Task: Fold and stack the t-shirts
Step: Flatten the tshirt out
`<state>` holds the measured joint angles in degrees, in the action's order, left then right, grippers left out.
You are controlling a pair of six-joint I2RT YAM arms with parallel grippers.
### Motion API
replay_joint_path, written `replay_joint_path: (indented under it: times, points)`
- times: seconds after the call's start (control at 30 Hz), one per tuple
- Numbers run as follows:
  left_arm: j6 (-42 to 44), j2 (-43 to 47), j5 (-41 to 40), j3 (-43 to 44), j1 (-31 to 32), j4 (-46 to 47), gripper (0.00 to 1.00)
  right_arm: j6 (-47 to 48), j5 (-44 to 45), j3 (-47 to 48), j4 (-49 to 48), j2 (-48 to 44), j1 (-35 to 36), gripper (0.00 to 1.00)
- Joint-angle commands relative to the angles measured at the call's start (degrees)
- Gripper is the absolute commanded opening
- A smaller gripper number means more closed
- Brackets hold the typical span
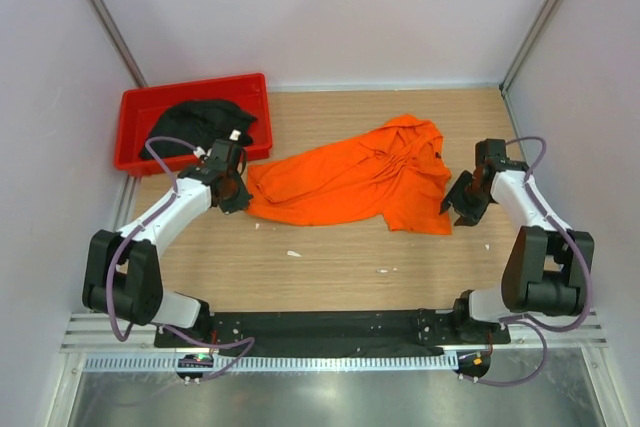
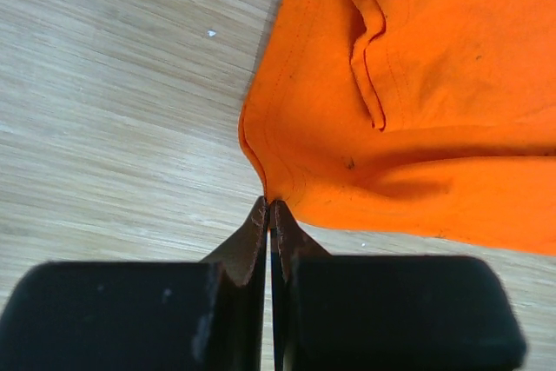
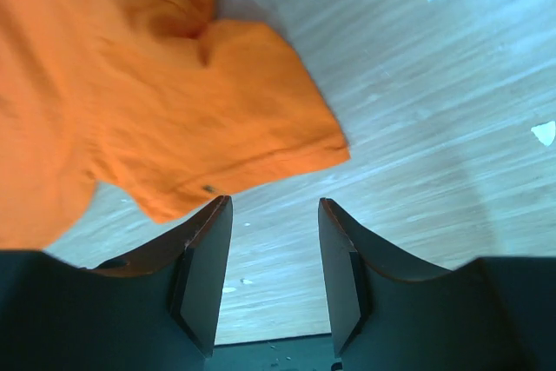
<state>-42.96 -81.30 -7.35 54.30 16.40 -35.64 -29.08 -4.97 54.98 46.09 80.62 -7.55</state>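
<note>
Items shown, by count.

- T-shirts: two, namely one orange t-shirt (image 1: 350, 179) and one black t-shirt (image 1: 195, 125).
- White tag (image 1: 235, 135): one, on the black t-shirt.
- Red bin (image 1: 140, 107): one.
- Robot arms: two, a left arm (image 1: 165, 215) and a right arm (image 1: 530, 209).
- Hands: two, one per arm, the left hand (image 1: 238, 197) and the right hand (image 1: 458, 209). Each has two fingers (image 3: 208, 254), four in all.
- Wooden desk (image 1: 330, 282): one.
- Small white scraps (image 1: 293, 253) on the desk: at least four can be counted clearly. Finer specks nearby are too small to count.
</note>
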Motion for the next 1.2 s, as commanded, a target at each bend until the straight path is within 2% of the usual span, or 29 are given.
replay_joint_path:
  times: [0.0, 0.43, 0.77, 1.0, 1.1, 1.17]
  points:
    - [1.7, -0.2, 1.4, 0.3, -0.3, 1.1, 0.0, -0.2, 0.4, -2.1, -1.9, 3.0, -0.9, 0.52]
    - [3.5, 0.3, 3.3, 0.5, -0.3, 0.6, 0.0, 0.2, 2.2, -5.3, -8.4, 7.1, -0.9, 0.45]
    - [4.2, 1.6, 3.6, -0.7, -0.3, 0.4, 0.0, -0.3, 4.4, -6.5, -6.4, 5.9, -1.0, 0.43]
    - [4.3, 1.8, 3.8, -0.8, -0.3, 0.6, 0.0, -1.2, 3.0, -9.0, -8.8, 6.6, -1.0, 0.42]
    - [4.5, 1.9, 3.7, -0.7, -0.3, 0.4, 0.0, -1.2, 2.7, -9.5, -10.7, 6.6, -1.0, 0.38]
    - [4.5, 2.0, 3.8, -0.7, -0.3, 0.2, 0.0, -1.1, 3.1, -9.5, -11.6, 7.1, -1.0, 0.31]
